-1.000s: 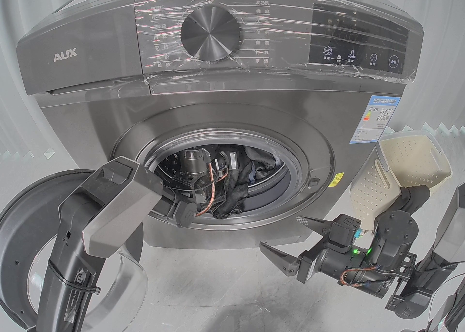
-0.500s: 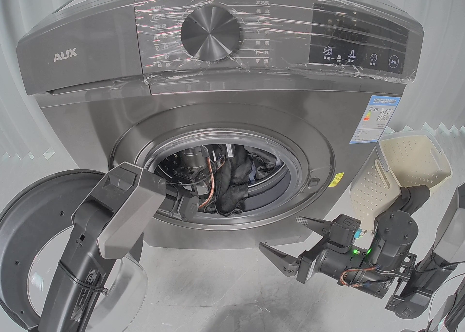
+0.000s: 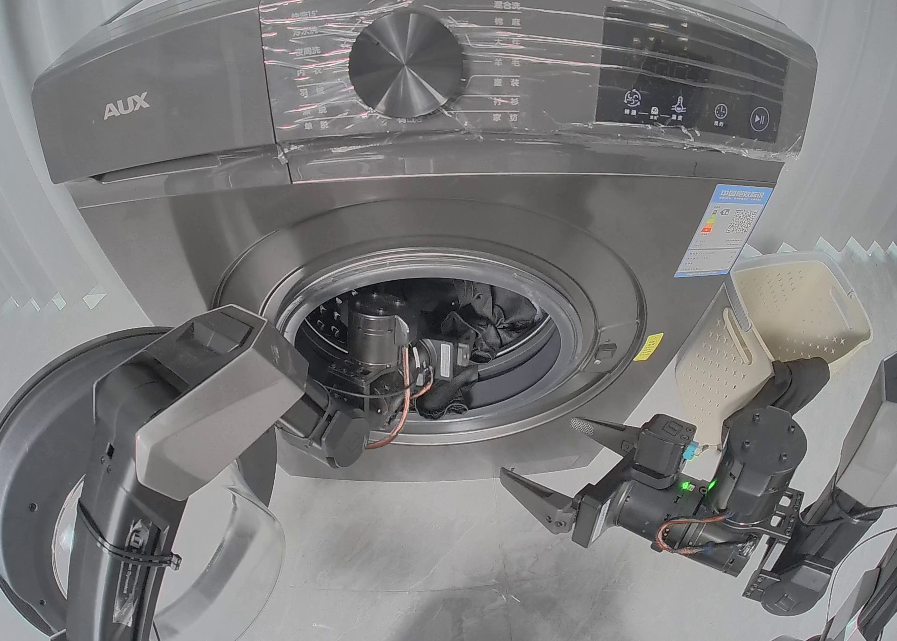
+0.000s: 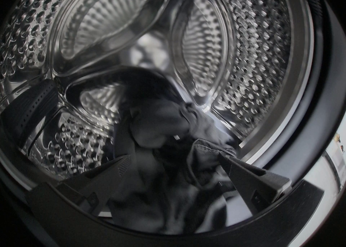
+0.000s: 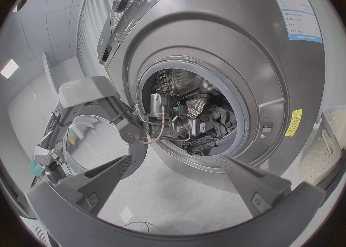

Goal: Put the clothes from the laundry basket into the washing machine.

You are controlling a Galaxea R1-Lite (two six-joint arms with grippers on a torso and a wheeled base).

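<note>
The washing machine (image 3: 187, 232) stands with its round door (image 3: 56, 428) swung open on the left. Dark clothes (image 3: 486, 316) lie piled in the steel drum (image 4: 252, 42). My left arm reaches through the opening, and my left gripper (image 4: 173, 161) is open just above the heap of clothes (image 4: 158, 129), with a grey fold lying against one fingertip. My right gripper (image 3: 540, 449) hangs open and empty over the floor in front of the machine. The cream laundry basket (image 3: 804, 297) leans against the machine's right side, with a dark garment (image 3: 802, 379) hanging at its lower edge.
The open door (image 5: 90, 143) fills the space left of my left arm. Bare grey floor (image 3: 420, 540) lies in front of the machine. A light pleated curtain runs along the far side.
The dark garment that hung from the left gripper at the drum mouth now lies lower and deeper in the drum. The left wrist has swung down and its elbow shifted left. The right arm is unmoved.
</note>
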